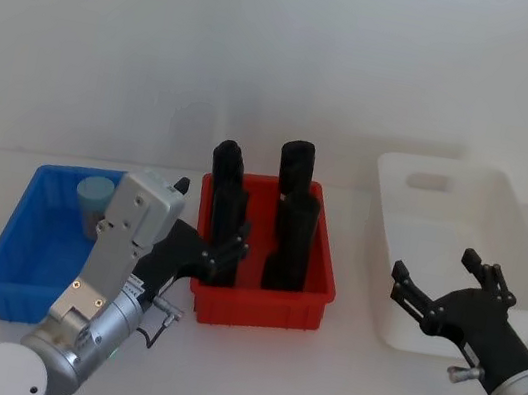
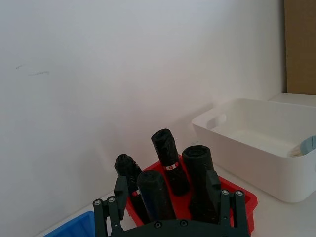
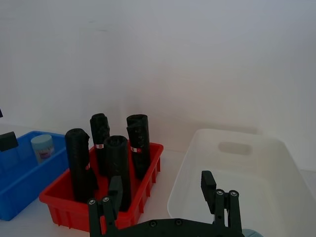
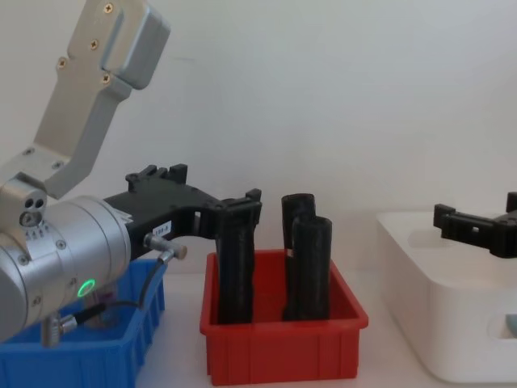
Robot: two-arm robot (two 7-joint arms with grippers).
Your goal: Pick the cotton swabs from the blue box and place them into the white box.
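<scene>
One jar of cotton swabs [image 1: 94,197] with a pale teal lid stands at the back of the blue box [image 1: 9,236] on the left; the right wrist view shows the jar [image 3: 43,147] too. My left gripper [image 1: 224,257] hangs open and empty between the blue box and the red bin, its fingers [image 2: 121,197] spread. Open and empty as well, my right gripper [image 1: 435,267] hovers over the front left part of the white box [image 1: 505,213]. A pale teal object [image 2: 308,145] shows inside the white box [image 2: 237,138] at that view's edge.
A red bin [image 1: 256,308] with several tall black upright objects [image 1: 298,178] stands between the two boxes, close to my left gripper's fingers. A white wall rises right behind the table. Bare table lies in front of the bins.
</scene>
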